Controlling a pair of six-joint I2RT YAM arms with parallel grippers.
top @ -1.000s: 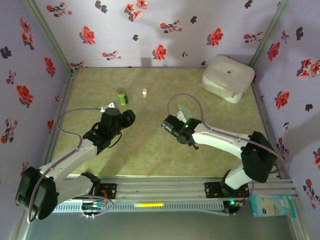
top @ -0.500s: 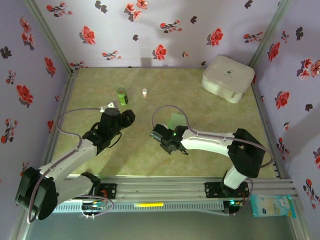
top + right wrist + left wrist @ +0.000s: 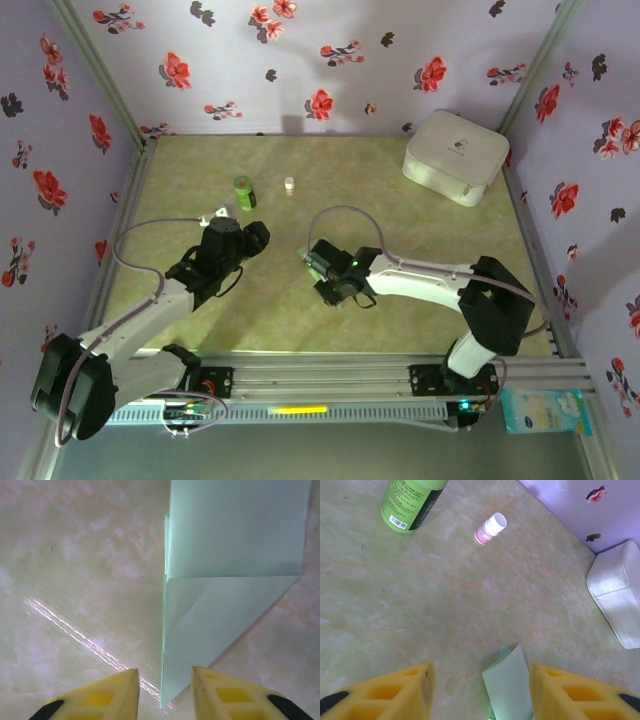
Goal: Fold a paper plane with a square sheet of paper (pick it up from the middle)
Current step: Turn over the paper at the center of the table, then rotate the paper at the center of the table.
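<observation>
Paper plane (image 3: 220, 580) on table (image 3: 75, 580), right fingers (image 3: 110, 695) parted

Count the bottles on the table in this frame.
2. The green bottle stands toward the far side, left of centre. The small white bottle is just to its right, apart from it. Another may be hidden from view.

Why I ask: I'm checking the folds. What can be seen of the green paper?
The paper is thin, pale green, plain and folded: a rectangular layer above a crosswise crease, a triangular flap below tapering to a sharp tip. It lies flat on the table, its tip between the parted fingers of the right gripper.
</observation>
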